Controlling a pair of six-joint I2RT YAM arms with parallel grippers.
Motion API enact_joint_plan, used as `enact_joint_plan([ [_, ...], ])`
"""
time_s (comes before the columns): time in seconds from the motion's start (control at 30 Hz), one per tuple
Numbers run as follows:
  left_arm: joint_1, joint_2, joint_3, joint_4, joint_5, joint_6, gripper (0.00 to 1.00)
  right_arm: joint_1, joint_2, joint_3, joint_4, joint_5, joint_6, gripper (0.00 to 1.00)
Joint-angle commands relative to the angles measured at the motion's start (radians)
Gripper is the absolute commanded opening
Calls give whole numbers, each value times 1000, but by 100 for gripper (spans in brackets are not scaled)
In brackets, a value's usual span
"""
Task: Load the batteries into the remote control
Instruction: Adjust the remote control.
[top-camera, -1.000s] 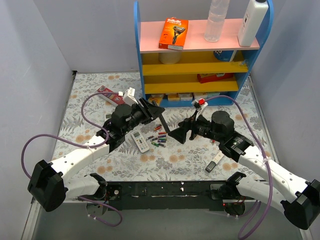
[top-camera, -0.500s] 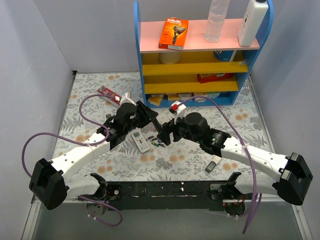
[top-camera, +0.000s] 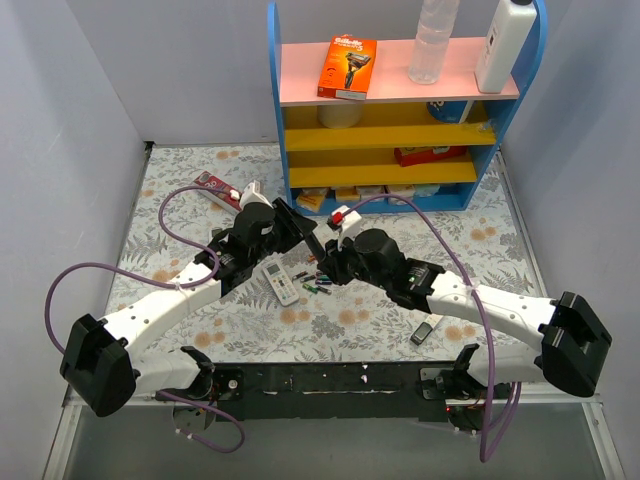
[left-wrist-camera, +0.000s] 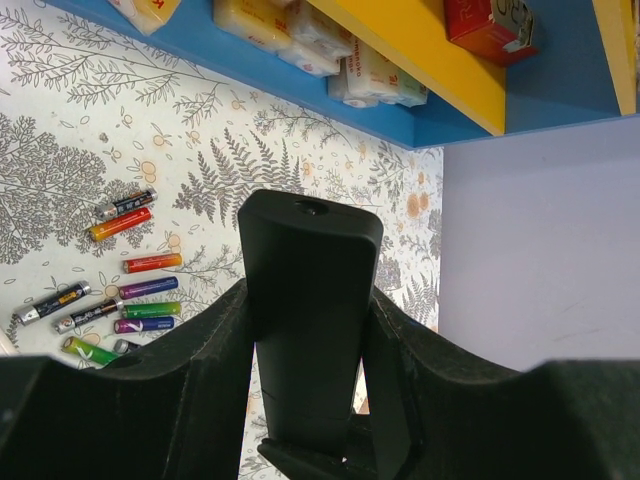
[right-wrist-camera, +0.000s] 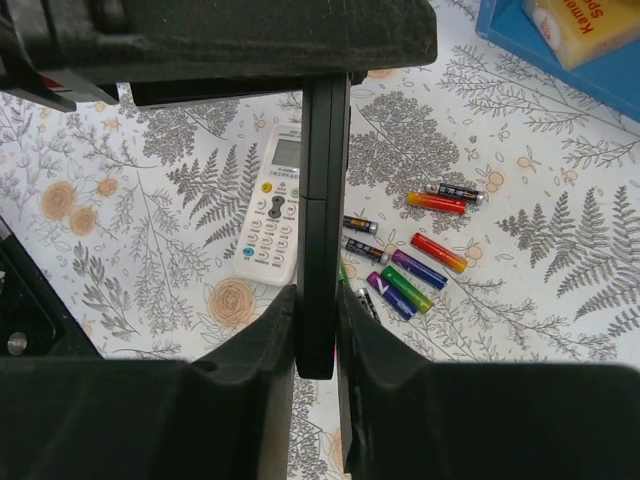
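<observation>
Pinches a slim black plastic remote control (left-wrist-camera: 310, 250) in the left jaws, right jaws pressed onto its thin edge. Shows small coloured cylindrical batteries (right-wrist-camera: 410, 265) loose on the fern-printed table (right-wrist-camera: 560, 240) beside a white keypad remote (right-wrist-camera: 272, 215), near a blue shelf unit (top-camera: 275, 100) and pale lilac walls (top-camera: 70, 100).

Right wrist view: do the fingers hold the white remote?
No, the white remote lies on the table; the fingers pinch a black remote.

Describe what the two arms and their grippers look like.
The left arm and right arm have white links joined by chunky black joint housings. A purple cable loops loosely along each. The left gripper and right gripper have matte black, angular fingers. A small red-and-white plug sits at the right wrist.
</observation>
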Motion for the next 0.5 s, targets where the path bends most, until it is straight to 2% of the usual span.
enact_joint_plan([
  [0.0, -4, 0, 43, 6, 13, 13, 1, 4, -3, 53, 66, 28, 3, 22],
  [0.03, -4, 0, 45, 10, 16, 24, 12, 2, -5, 53, 69, 23, 6, 18],
  [0.1, -4, -3, 48, 12, 22, 44, 25, 2, -14, 51, 69, 14, 6, 9],
  [0.13, -4, -6, 51, 16, 25, 56, 41, 2, -18, 51, 75, 3, 17, 6],
  [0.17, -3, -17, 49, 19, 27, 85, 49, 2, -28, 50, 75, -1, 21, 1],
  [0.23, 0, -29, 48, 33, 31, 117, 66, 2, -37, 48, 77, -9, 33, 1],
  [0.27, 5, -44, 46, 36, 31, 152, 80, 2, -47, 47, 74, -17, 40, 1],
  [0.37, 25, -80, 23, 62, 54, 195, 98, 1, -75, 41, 68, -38, 76, 1],
  [0.47, 74, -149, -35, 127, 132, 231, 98, -4, -107, 27, 80, -66, 107, 1],
])
